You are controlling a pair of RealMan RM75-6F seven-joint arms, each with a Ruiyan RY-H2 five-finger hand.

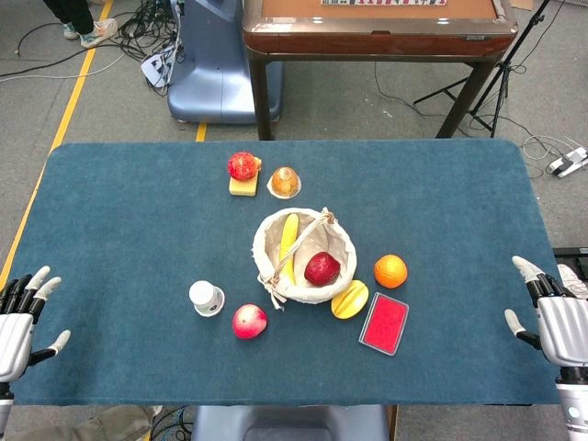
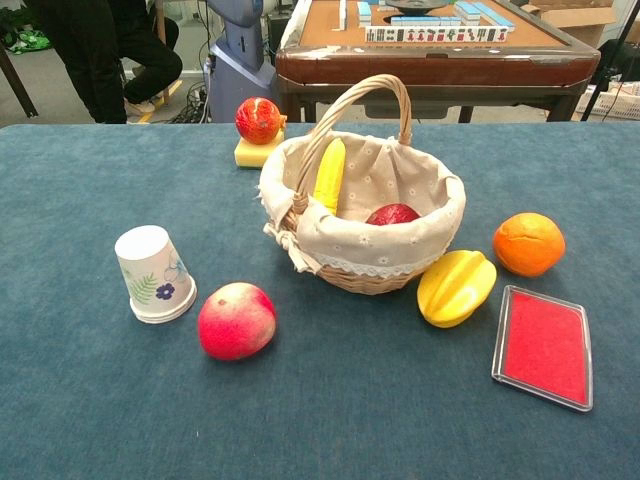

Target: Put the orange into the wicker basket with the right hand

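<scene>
We found the orange (image 1: 390, 271) lying on the blue table (image 1: 129, 230), just beside the wicker basket (image 1: 266, 241) on its right and not touching it. A yellow starfruit (image 1: 350, 299) lay close in front of the orange, and a red-lined tray (image 1: 384, 323) sat just beyond that, toward our right hand (image 1: 559, 323). That hand rested at the table's right edge, well apart from the fruit, its fingers spread and holding nothing. Our left hand (image 1: 20, 310) waited at the opposite edge, likewise empty with fingers apart.

We judged that the reach carried the main risk: coming in low from the right, the hand could have clipped the tray or nudged the starfruit. The round orange would likely have rolled away if pressed off-centre. On the lift, the basket's arched handle (image 2: 368, 95) crossed over the opening, and the hand might have snagged it. Inside already lay a red apple (image 1: 322, 268) and a yellow banana-like fruit (image 1: 288, 246), so a careless drop could have bounced out.
</scene>
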